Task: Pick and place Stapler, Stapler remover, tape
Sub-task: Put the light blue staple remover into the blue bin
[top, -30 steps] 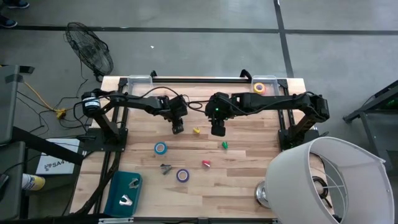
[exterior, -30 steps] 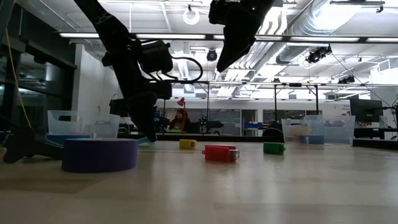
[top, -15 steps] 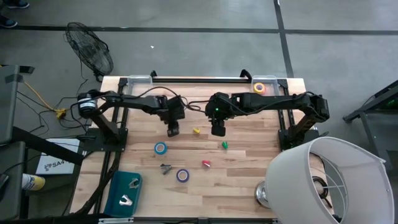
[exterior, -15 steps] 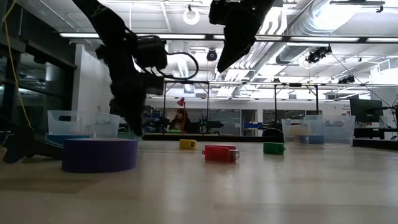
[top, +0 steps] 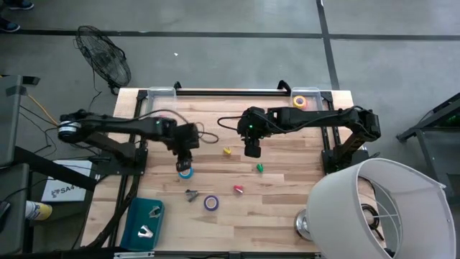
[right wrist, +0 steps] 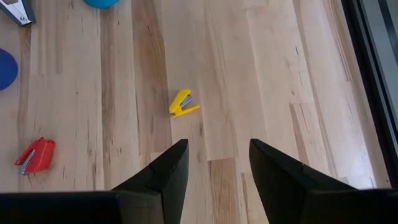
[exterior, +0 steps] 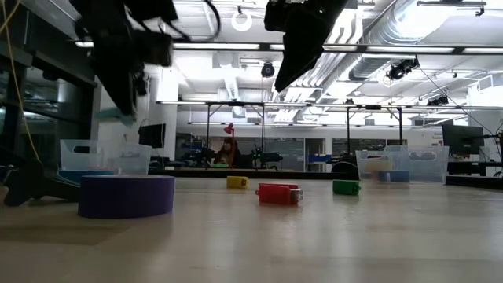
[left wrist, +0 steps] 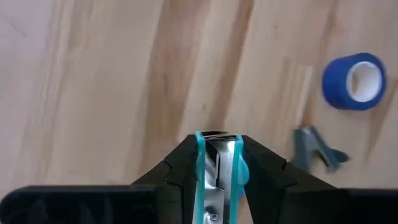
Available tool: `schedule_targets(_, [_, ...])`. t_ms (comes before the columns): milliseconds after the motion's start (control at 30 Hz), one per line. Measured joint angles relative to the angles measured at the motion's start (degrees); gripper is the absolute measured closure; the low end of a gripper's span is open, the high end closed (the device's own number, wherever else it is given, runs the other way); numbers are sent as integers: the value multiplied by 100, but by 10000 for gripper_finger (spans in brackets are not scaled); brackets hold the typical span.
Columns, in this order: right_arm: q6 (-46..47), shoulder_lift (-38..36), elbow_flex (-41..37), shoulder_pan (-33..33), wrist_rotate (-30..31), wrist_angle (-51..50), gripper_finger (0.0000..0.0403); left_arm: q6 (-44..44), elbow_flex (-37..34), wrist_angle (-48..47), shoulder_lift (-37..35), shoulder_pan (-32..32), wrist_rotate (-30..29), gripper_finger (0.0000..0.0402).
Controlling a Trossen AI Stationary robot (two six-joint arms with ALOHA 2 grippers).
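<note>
My left gripper (top: 185, 152) hangs above the table over the blue tape roll (top: 185, 173), shut on a small teal thing with metal in it, which looks like a staple remover. The blue tape (left wrist: 362, 81) and a grey staple remover (left wrist: 316, 149) lie flat below it. My right gripper (top: 251, 152) is open and hovers near the yellow stapler (right wrist: 183, 104). The purple tape (top: 210, 203), the green stapler (top: 259, 167) and the pink stapler (top: 238, 189) rest on the wood. A yellow tape (top: 300, 101) lies in the far right bin. My left gripper pinches the teal staple remover between its two fingers, one on each teal side (left wrist: 199, 155), with the metal middle showing between them. The fingers point down from above. The staple remover is lifted clear of the table.
A teal tray (top: 133, 224) with staple removers sits at the near left corner. A white lamp shade (top: 374, 208) stands over the near right corner. Clear bins (top: 162, 94) line the far edge. Bare wood lies between the scattered things.
My left gripper has moved toward the table's left and near edge and risen, carrying the teal thing until it stands above the blue tape. My right arm has kept still.
</note>
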Motion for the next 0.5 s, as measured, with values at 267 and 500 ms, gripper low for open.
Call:
schedule_targets(267, [-7,0,0,-1,-11,0,242,-1682,0,-258,-544,-1323,-699,305])
schedule_targets(500, [-16,0,0,-1,-13,2,242,-3101,0,-267,-551,-2484,-837,305])
